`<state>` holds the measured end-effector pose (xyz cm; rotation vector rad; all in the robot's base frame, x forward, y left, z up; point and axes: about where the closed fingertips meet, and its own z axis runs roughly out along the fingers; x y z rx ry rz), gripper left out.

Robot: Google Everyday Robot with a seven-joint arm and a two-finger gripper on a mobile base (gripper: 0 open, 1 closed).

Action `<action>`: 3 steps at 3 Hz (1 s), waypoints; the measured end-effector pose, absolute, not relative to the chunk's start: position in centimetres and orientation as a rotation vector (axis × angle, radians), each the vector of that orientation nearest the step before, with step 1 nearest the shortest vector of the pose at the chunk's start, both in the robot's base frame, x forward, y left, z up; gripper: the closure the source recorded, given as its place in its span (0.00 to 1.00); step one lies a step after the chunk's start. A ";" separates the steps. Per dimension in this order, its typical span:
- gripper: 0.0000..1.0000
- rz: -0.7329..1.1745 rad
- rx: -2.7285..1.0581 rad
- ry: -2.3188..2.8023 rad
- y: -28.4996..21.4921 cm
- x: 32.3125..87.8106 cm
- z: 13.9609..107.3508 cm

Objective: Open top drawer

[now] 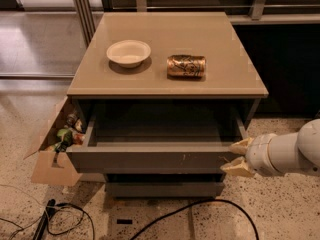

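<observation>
We see our gripper [237,157] at the right end of the top drawer [150,160], its two fingers spread apart and holding nothing; we cannot tell if they touch the front. The drawer sticks far out from the cabinet. A cardboard box [47,171] sits close on its left, and a black cable [200,206] lies on the floor in front.

No words, brands or numbers can be read anywhere. The gold-brown metal can [186,66] lying on its side on the tan cabinet top [227,44] carries dark ornate print, but no letters come clear. The brown cardboard box [50,168], at 8 o'clock from the cabinet, bears a small dark mark that is unreadable. The cream two-finger gripper [239,157] is at 4 o'clock, fingers parted at the right end of the dark grey top drawer [150,161].
</observation>
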<state>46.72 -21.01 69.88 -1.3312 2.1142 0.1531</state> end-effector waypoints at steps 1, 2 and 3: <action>0.00 0.153 -1.331 2.114 -21.0 46.7 69.9; 0.00 0.152 -1.333 2.113 -21.0 46.8 69.9; 0.00 0.152 -1.385 2.070 -18.6 48.8 69.4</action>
